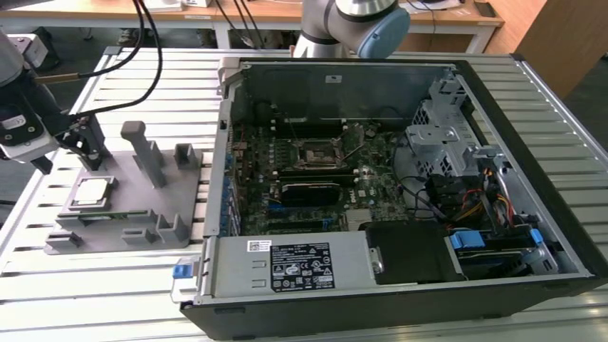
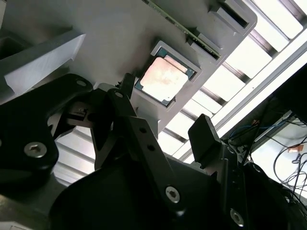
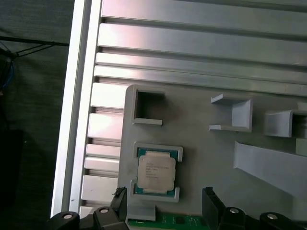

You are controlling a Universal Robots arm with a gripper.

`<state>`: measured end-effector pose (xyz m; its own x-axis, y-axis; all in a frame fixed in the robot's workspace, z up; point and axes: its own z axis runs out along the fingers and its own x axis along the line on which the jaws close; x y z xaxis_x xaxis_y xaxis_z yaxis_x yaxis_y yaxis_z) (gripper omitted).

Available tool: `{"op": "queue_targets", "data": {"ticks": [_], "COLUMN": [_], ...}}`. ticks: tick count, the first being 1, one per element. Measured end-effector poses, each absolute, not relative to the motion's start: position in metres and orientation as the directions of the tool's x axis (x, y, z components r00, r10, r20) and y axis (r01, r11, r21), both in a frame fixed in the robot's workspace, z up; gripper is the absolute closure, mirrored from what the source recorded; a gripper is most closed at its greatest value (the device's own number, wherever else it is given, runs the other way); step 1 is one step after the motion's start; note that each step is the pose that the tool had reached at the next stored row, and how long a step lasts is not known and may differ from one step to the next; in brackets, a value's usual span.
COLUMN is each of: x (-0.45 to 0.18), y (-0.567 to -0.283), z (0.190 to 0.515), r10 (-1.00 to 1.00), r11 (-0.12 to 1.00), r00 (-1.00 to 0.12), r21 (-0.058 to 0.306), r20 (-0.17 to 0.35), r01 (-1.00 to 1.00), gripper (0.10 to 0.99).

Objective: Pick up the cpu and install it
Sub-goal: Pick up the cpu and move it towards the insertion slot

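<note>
— Now, where do we locate the cpu (image 1: 92, 191)?

— We find it lying flat, silvery face up, in a square pocket of the grey holder (image 1: 176, 206), at the holder's end toward the exterior view's left. In the first wrist view, raised corner lips (image 3: 178, 152) frame the chip, and its top stays uncovered.

— And the gripper (image 1: 84, 142)?

— We see it hanging near the holder's far edge, just beyond the pocket and apart from the chip. Its two fingers (image 3: 211, 203) stand spread, with nothing between them.

— Which edges bound the working room?

— We note four. The table rail (image 3: 79, 96) runs near the holder, with dark floor beyond it. A green board strip (image 3: 163, 221) lies against the side of the pocket away from the fingers. Upright posts (image 1: 142, 153) rise from the holder toward the exterior view's right of the pocket. The wall of the open computer case (image 1: 342, 89) stands just beside the holder.

— Where do we find open room?

— Bare slats of the table (image 1: 95, 285) lie in front of the holder. Inside the case, the motherboard (image 1: 375, 160) lies flat, and the black socket frame (image 1: 318, 153) sits near its middle, well apart from the cpu and uncovered from above.
</note>
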<state>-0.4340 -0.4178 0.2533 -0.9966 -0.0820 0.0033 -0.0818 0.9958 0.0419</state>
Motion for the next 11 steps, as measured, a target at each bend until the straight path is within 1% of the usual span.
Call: {"op": "queue_targets", "data": {"ticks": [11], "x": [-0.434], "y": [-0.418], "z": [0.240], "r10": [-0.091], "r11": [0.995], "r00": [-0.996], "r21": [0.041], "r20": [0.003], "r01": [-0.091], "gripper": [0.369]}}
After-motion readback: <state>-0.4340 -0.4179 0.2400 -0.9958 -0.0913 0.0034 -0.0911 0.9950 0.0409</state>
